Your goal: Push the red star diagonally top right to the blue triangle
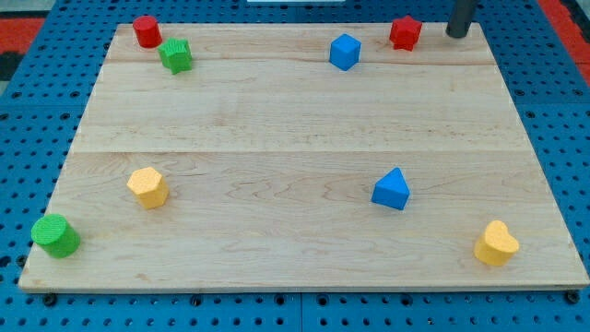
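The red star sits near the board's top edge, right of centre. The blue triangle lies lower on the board, almost straight below the star and well apart from it. My tip is the lower end of the dark rod at the view's top right. It stands just right of the red star, with a small gap between them, touching no block.
A blue cube sits left of the red star. A red cylinder and a green star are at top left. A yellow hexagon, a green cylinder and a yellow heart lie lower down.
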You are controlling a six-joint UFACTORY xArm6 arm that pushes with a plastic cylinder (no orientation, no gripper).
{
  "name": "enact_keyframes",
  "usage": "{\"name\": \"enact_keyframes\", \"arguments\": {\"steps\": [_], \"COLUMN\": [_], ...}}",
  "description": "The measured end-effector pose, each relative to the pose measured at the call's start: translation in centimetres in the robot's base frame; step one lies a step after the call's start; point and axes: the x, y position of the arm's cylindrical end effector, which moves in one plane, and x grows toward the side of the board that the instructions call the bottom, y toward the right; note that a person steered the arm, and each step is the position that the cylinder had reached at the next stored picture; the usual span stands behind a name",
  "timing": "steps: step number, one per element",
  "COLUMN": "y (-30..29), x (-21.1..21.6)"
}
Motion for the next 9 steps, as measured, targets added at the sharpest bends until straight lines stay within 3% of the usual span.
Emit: {"name": "enact_keyframes", "arguments": {"steps": [1, 2, 6, 8, 9], "y": [-4.4, -12.3, -11.4, -9.9, -9.7], "x": [-0.1, 0.0, 2.8, 12.3, 10.3]}}
